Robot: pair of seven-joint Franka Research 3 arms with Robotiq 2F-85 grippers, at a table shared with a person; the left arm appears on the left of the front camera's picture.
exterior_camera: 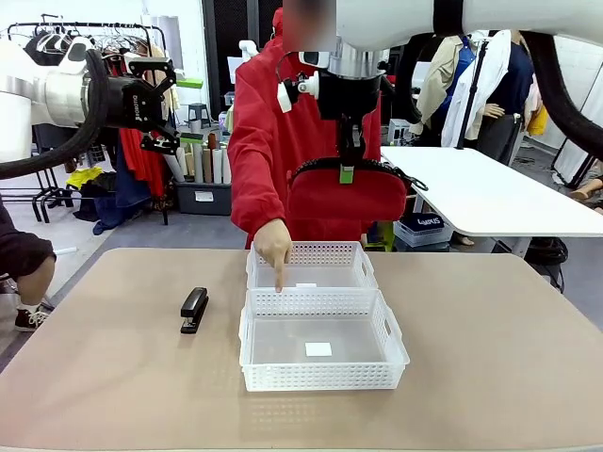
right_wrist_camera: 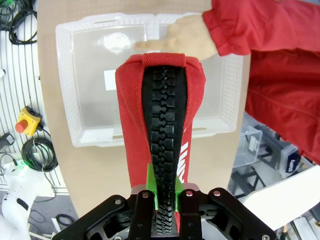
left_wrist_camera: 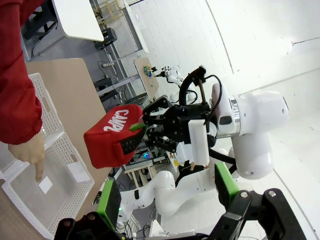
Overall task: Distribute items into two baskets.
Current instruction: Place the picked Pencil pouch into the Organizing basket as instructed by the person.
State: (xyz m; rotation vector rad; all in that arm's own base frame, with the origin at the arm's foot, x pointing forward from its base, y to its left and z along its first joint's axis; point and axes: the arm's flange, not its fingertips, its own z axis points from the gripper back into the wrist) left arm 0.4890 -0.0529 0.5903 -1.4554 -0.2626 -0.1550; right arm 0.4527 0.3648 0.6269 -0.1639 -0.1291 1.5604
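- right end effector [exterior_camera: 347, 174] hangs high over the middle of the desk [exterior_camera: 490, 358], fingers pointing down, jaws clamped tight on the pouch [exterior_camera: 347, 196]
- the grip is on the pouch's top edge, right on the black zipper – the right wrist view shows the green pads pinching the zipper from both sides at the end effector [right_wrist_camera: 164, 192], red pouch [right_wrist_camera: 131, 115] dangling below
- the pouch is in the air, well above the baskets and touching neither; looking down past it, both lie underneath
- from the left wrist view the pouch [left_wrist_camera: 107, 137] shows white lettering on its red side, held by the right end effector [left_wrist_camera: 145, 125]
- left end effector [exterior_camera: 168, 104] is up at the left, well off the desk, jaws spread wide with nothing between them; its own view shows the same gap at the end effector [left_wrist_camera: 167, 195]
- two white baskets sit mid-desk, touching, one behind the other: near basket [exterior_camera: 320, 377] and far basket [exterior_camera: 311, 252], each with a small white label on its floor and no item inside
- stapler [exterior_camera: 194, 309] lies on the desk to the left of the near basket, apart from it
- a person in red stands at the far side – one hand [exterior_camera: 274, 247] is over the far basket, index finger pointing down close to where the two baskets meet
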